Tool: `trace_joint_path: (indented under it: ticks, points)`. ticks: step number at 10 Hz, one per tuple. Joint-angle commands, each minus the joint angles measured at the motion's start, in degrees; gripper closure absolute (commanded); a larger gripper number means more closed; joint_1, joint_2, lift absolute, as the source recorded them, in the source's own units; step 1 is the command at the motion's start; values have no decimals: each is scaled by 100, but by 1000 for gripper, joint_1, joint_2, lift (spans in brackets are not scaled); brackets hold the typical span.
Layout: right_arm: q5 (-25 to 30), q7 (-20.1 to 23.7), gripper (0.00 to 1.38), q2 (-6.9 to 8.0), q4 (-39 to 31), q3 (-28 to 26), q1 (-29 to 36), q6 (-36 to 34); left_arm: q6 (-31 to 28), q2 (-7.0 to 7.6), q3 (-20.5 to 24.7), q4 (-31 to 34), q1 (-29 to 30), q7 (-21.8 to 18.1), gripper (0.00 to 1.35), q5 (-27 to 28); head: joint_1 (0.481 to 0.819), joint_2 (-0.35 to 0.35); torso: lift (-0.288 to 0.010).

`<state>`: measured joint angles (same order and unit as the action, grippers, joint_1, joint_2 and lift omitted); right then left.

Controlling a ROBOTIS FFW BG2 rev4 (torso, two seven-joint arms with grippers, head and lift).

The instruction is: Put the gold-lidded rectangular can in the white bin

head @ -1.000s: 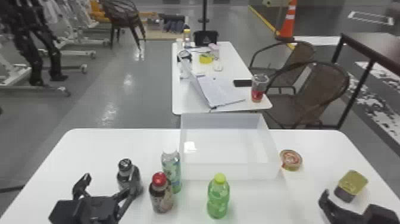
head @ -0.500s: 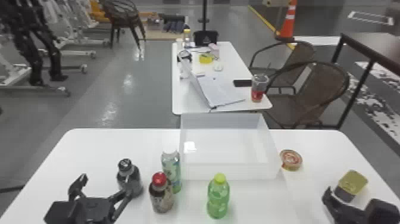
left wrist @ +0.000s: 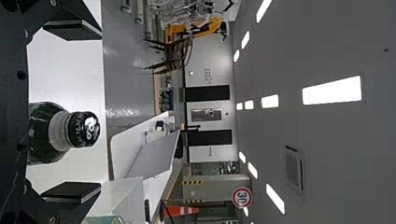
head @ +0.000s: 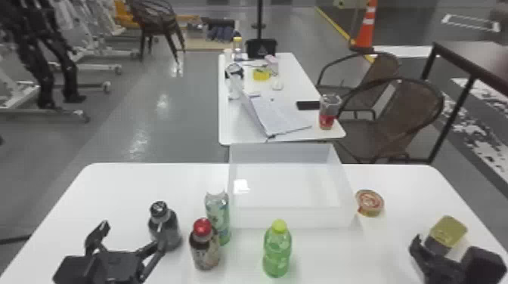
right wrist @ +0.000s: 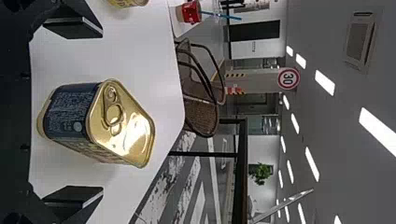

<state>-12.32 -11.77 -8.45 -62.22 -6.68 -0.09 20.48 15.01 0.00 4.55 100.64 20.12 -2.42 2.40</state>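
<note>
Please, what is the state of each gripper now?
Left gripper: open, holding nothing.
Right gripper: open, not gripping the gold-lidded rectangular can ahead.

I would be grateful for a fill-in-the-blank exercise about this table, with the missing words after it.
The lid of the rectangular can is ____.
The cap of the brown bottle is ____.
The round tin is to the robot's ____ of the bin.
The right gripper is ____, not shut.
Missing words: gold; red; right; open.
</note>
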Motion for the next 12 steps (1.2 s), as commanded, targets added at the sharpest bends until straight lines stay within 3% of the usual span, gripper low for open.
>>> trace_joint_path:
  ticks: [1,9,12]
  points:
    - [-34,0,113,-25,140,0,-87,9,11,-15,2,-18,0,-13,156,-2,549,0,-100]
    - [-8,0,113,-192,606,0,-465,9,73,-15,73,-79,-17,-136,156,-29,549,0,-100]
    - [-166,96,113,-420,852,0,-606,9,125,-15,81,-141,-44,-189,156,-46,549,0,-100]
